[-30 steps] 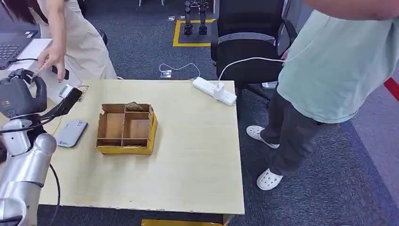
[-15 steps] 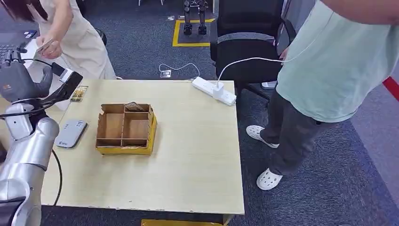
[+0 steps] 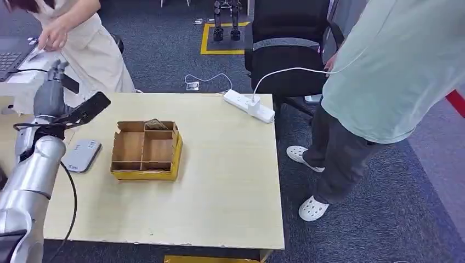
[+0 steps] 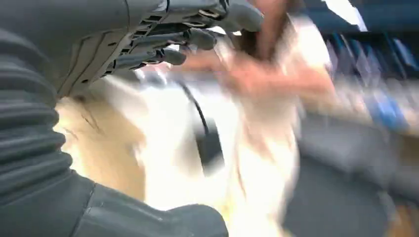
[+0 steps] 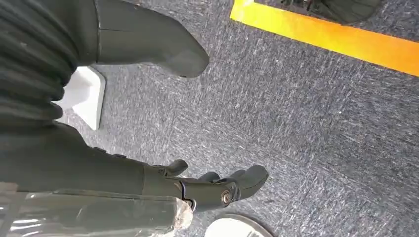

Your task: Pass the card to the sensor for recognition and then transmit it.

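Drawing back down after the handoff is the step here, as far as I can tell. The left robot hand (image 3: pixel 50 87) is raised off the far left corner of the surface (image 3: pixel 219 181), fingers spread with the thumb well apart, nothing in it. A person's hand (image 3: pixel 53 35) hovers just above it. The card itself I honestly can't make out; it may be in that person's hand, but it's too small to say. The right robot hand (image 5: pixel 212 187) hangs by the floor, loosely spread and empty.

To do this well I'd hold the fingers open and draw the palm clear of the person's hand. The grey sensor (image 3: pixel 81 155) lies near, beside the cardboard box (image 3: pixel 147 149), so it's a short swing down, with the hand empty.
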Robot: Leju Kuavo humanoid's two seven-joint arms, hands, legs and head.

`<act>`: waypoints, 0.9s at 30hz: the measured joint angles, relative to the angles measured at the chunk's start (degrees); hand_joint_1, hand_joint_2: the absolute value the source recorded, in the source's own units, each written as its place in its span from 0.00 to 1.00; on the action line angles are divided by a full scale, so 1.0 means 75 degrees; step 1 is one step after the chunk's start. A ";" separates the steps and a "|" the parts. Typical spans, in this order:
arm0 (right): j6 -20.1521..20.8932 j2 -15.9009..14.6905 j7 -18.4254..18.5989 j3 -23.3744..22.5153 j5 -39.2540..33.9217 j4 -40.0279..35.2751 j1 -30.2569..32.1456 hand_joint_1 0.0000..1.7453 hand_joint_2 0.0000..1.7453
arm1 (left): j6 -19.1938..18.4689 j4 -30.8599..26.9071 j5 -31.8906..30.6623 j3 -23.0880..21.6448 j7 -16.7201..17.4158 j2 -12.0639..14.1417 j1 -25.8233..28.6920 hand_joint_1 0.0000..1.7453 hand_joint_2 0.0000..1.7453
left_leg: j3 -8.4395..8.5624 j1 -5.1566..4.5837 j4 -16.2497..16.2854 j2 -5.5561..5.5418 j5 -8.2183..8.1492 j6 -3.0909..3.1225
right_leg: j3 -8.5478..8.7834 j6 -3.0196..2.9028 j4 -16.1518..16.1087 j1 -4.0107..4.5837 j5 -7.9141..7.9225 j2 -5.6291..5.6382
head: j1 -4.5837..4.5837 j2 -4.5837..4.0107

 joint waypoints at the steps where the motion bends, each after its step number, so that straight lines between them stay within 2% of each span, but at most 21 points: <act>1: 0.0000 -0.0006 -0.0023 0.0000 -0.0015 0.0000 0.0008 0.00 1.00 | -0.0500 -0.0110 0.0183 -0.0148 -0.0083 0.0239 0.0052 0.00 1.00 | 0.0001 0.0001 0.0000 0.0016 0.0000 0.0000 | -0.0006 -0.0003 0.0001 0.0001 0.0002 0.0017 | -0.0003 0.0000; 2: 0.0000 -0.0015 -0.0044 0.0000 -0.0026 0.0000 0.0038 0.00 1.00 | -0.1070 -0.0299 0.0486 -0.0402 -0.0158 0.0566 0.0122 0.00 1.00 | 0.0000 0.0001 0.0000 0.0036 -0.0001 -0.0001 | -0.0017 -0.0004 0.0001 0.0001 0.0003 0.0035 | -0.0006 0.0000; 3: 0.0000 -0.0029 -0.0052 0.0000 -0.0029 0.0000 0.0062 0.00 1.00 | -0.1197 -0.0419 0.0640 -0.0530 -0.0175 0.0845 0.0160 0.00 1.00 | 0.0000 0.0001 0.0000 0.0038 -0.0003 -0.0003 | -0.0021 -0.0004 0.0001 0.0001 0.0002 0.0036 | -0.0012 0.0000; 6: 0.0000 -0.0044 -0.0073 0.0000 -0.0032 0.0000 0.0087 0.00 1.00 | -0.1337 -0.0727 0.0788 -0.0776 -0.0175 0.1329 0.0220 0.00 1.00 | -0.0002 0.0001 -0.0003 0.0027 -0.0003 -0.0002 | -0.0021 -0.0004 0.0000 0.0002 0.0000 0.0025 | -0.0015 0.0000; 8: 0.0000 -0.0044 -0.0076 -0.0003 -0.0035 0.0000 0.0077 0.00 1.00 | -0.1383 -0.0832 0.0821 -0.0891 -0.0173 0.1489 0.0244 0.00 1.00 | -0.0008 0.0001 -0.0006 0.0022 -0.0003 -0.0002 | -0.0014 -0.0003 0.0001 0.0002 0.0000 0.0018 | -0.0015 0.0000; 10: -0.0009 -0.0047 -0.0111 0.0000 -0.0102 -0.0003 0.0078 0.00 1.00 | -0.2207 -0.1054 0.1311 -0.1127 -0.0187 0.1897 0.0322 0.00 1.00 | -0.0014 0.0005 -0.0010 0.0033 -0.0002 -0.0004 | -0.0010 -0.0007 0.0010 0.0006 0.0004 0.0025 | -0.0003 0.0000; 11: -0.0015 -0.0058 -0.0119 -0.0003 -0.0137 -0.0003 0.0087 0.00 1.00 | -0.2734 -0.1323 0.1804 -0.1358 -0.0187 0.2420 0.0445 0.00 1.00 | -0.0009 0.0006 -0.0010 0.0067 -0.0003 -0.0004 | -0.0024 -0.0017 0.0008 0.0008 0.0010 0.0055 | 0.0000 0.0000; 13: -0.0032 -0.0084 -0.0125 -0.0018 -0.0193 0.0000 0.0143 0.00 1.00 | -0.3243 -0.2037 0.2623 -0.1713 -0.0172 0.3420 0.0706 0.00 1.00 | -0.0022 0.0010 -0.0008 0.0114 -0.0011 -0.0018 | -0.0055 -0.0025 0.0009 0.0013 0.0027 0.0105 | -0.0023 0.0000; 15: -0.0035 -0.0122 -0.0125 -0.0029 -0.0210 0.0000 0.0209 0.00 1.00 | -0.3286 -0.2950 0.3697 -0.1806 -0.0091 0.4507 0.1274 0.00 1.00 | -0.0027 0.0013 -0.0008 0.0122 -0.0015 -0.0023 | -0.0064 -0.0026 0.0009 0.0015 0.0027 0.0118 | -0.0015 -0.0003; 16: -0.0035 -0.0140 -0.0119 -0.0029 -0.0224 0.0000 0.0235 0.00 1.00 | -0.3214 -0.3660 0.4474 -0.1794 0.0008 0.5252 0.1733 0.00 1.00 | -0.0026 0.0014 -0.0005 0.0133 -0.0018 -0.0020 | -0.0080 -0.0025 0.0002 0.0017 0.0025 0.0129 | -0.0029 0.0000; 17: -0.0038 -0.0160 -0.0116 -0.0035 -0.0236 0.0000 0.0264 0.00 1.00 | -0.3196 -0.4232 0.4967 -0.1770 0.0052 0.5690 0.2049 0.00 1.00 | -0.0037 0.0013 -0.0005 0.0119 -0.0023 -0.0017 | -0.0080 -0.0020 -0.0004 0.0015 0.0021 0.0112 | -0.0050 0.0000; 19: -0.0035 -0.0181 -0.0116 -0.0044 -0.0245 0.0000 0.0266 0.00 1.00 | -0.3173 -0.5186 0.5338 -0.1684 0.0189 0.6334 0.2474 0.00 1.00 | -0.0034 0.0002 -0.0005 0.0032 -0.0024 -0.0007 | -0.0056 0.0009 -0.0012 0.0011 -0.0020 0.0032 | -0.0038 0.0000; 20: -0.0038 -0.0181 -0.0119 -0.0050 -0.0257 0.0000 0.0230 0.00 1.00 | -0.3158 -0.5499 0.5226 -0.1657 0.0206 0.6493 0.2688 0.00 1.00 | -0.0025 0.0001 -0.0006 0.0008 -0.0024 -0.0006 | -0.0038 0.0011 -0.0014 0.0001 -0.0021 0.0008 | -0.0023 0.0000; 22: -0.0044 -0.0178 -0.0122 -0.0061 -0.0292 -0.0003 0.0163 0.00 1.00 | -0.3047 -0.6032 0.4633 -0.1645 0.0250 0.6533 0.3099 0.00 1.00 | -0.0016 -0.0007 -0.0006 -0.0003 -0.0028 0.0000 | -0.0023 0.0018 -0.0019 -0.0006 -0.0025 -0.0011 | -0.0017 0.0000; 23: -0.0050 -0.0178 -0.0114 -0.0064 -0.0315 0.0000 0.0132 0.00 1.00 | -0.2697 -0.6220 0.3529 -0.1697 0.0094 0.6241 0.3279 0.00 1.00 | -0.0006 -0.0019 -0.0007 -0.0006 -0.0027 0.0002 | -0.0016 0.0019 -0.0019 -0.0016 -0.0024 -0.0014 | -0.0006 0.0000; 24: -0.0050 -0.0175 -0.0105 -0.0067 -0.0321 -0.0003 0.0117 0.00 1.00 | -0.2409 -0.6226 0.2797 -0.1803 0.0003 0.6030 0.3353 0.00 1.00 | 0.0002 -0.0031 -0.0010 -0.0013 -0.0020 0.0011 | 0.0001 0.0019 -0.0015 -0.0029 -0.0024 -0.0023 | -0.0012 0.0000; 25: -0.0052 -0.0172 -0.0102 -0.0070 -0.0324 0.0000 0.0107 0.00 1.00 | -0.2061 -0.6226 0.2001 -0.2025 -0.0085 0.5675 0.3442 0.00 1.00 | 0.0006 -0.0029 -0.0011 -0.0016 -0.0018 0.0012 | 0.0011 0.0019 -0.0011 -0.0028 -0.0024 -0.0026 | -0.0026 0.0000; 27: -0.0050 -0.0154 -0.0081 -0.0070 -0.0306 -0.0003 0.0085 0.00 1.00 | -0.1560 -0.6223 0.1140 -0.2541 -0.0111 0.5221 0.3651 0.00 1.00 | 0.0004 -0.0013 -0.0009 -0.0010 -0.0015 0.0011 | 0.0004 0.0004 -0.0012 -0.0012 -0.0003 -0.0023 | -0.0020 0.0000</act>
